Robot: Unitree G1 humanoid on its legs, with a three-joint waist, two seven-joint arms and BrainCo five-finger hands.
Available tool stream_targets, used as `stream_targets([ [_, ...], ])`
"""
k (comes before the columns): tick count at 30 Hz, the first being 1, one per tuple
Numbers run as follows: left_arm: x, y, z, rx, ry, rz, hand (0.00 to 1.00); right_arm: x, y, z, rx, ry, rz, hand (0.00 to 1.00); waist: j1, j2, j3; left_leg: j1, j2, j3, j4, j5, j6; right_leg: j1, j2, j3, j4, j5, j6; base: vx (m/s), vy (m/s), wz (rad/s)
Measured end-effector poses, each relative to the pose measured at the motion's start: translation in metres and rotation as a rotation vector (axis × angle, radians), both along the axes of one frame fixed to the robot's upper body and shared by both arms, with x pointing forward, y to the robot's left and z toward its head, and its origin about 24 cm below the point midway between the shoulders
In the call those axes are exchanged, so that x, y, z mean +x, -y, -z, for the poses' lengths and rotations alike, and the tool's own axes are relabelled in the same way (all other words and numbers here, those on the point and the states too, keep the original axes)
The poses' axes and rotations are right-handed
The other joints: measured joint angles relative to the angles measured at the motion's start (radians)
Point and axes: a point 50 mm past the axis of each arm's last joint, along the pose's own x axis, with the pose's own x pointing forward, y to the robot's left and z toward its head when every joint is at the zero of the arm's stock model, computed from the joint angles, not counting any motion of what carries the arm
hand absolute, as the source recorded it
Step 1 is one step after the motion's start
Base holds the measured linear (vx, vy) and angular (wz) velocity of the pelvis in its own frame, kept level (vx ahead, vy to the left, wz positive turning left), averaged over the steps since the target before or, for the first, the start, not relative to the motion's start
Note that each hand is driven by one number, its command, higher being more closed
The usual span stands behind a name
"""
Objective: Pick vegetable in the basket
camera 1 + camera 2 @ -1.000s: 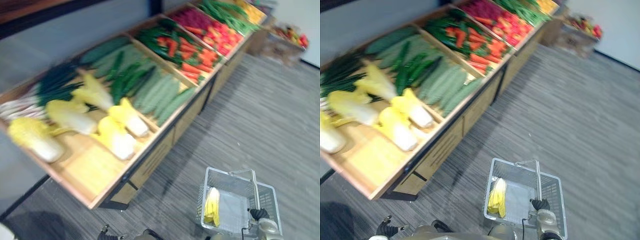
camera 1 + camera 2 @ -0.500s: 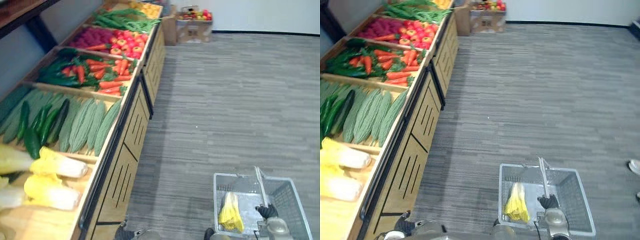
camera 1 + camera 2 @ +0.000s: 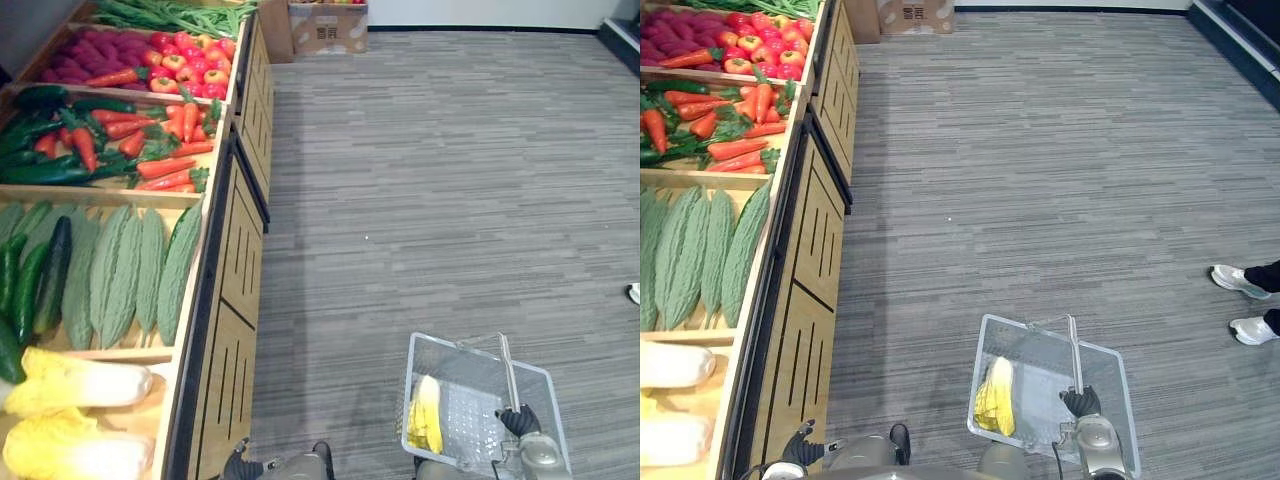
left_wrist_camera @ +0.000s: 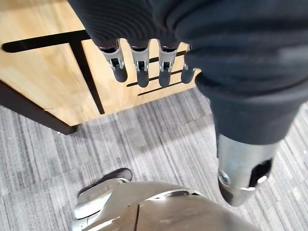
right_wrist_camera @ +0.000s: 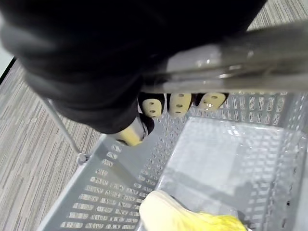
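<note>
basket (image 3: 450, 352) | still hung from right hand (image 3: 517, 420); cabbage (image 3: 427, 412) unmoved inside

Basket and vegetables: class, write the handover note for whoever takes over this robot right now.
Right hand: shut on the handle of the basket.
Left hand: open, empty, beside the wooden front of the stand.
Done: one yellow cabbage lies in the basket.
Left: any further picks; more cabbages, gourds and carrots lie on the stand at the robot's left.
</note>
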Motion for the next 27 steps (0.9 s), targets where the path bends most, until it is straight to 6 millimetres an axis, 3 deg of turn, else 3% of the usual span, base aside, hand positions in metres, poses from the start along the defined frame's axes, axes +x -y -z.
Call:
stream_targets([
  [7,0.003,-0.005,-0.003,0.018,0.011,0.014,0.0,-0.003,-0.005,0.003,0.038,0.006,0.041,1.0,-0.008,0.0,-0.001,0.037,-0.016,-0.003,-0.001,0.0,0.0,-0.015,-0.023,-0.005,0.087,-0.001,-0.001,0.05,0.054,-0.03],
  [8,-0.008,-0.003,0.002,0.011,-0.034,0.008,0.0,-0.025,-0.02,0.02,0.147,-0.044,0.171,1.0,-0.002,-0.05,-0.062,0.037,-0.025,-0.027,-0.113,0.062,0.01,0.002,-0.014,-0.085,-0.033,0.003,-0.005,0.0,0.0,0.0],
  [22,-0.011,0.001,0.004,0.0,-0.054,0.001,0.0,-0.027,-0.015,0.019,0.134,-0.049,0.174,1.0,-0.002,-0.018,-0.07,0.07,-0.019,-0.025,-0.121,0.064,0.009,0.032,-0.014,-0.117,-0.031,0.003,-0.004,0.0,-0.003,0.0],
  [27,-0.011,0.0,0.004,0.003,-0.055,-0.007,0.0,-0.028,-0.016,0.019,0.128,-0.058,0.158,1.0,-0.008,-0.019,-0.071,0.089,-0.013,0.01,-0.125,0.063,0.008,0.039,-0.015,-0.113,-0.038,0.008,0.002,-0.04,-0.005,-0.16],
])
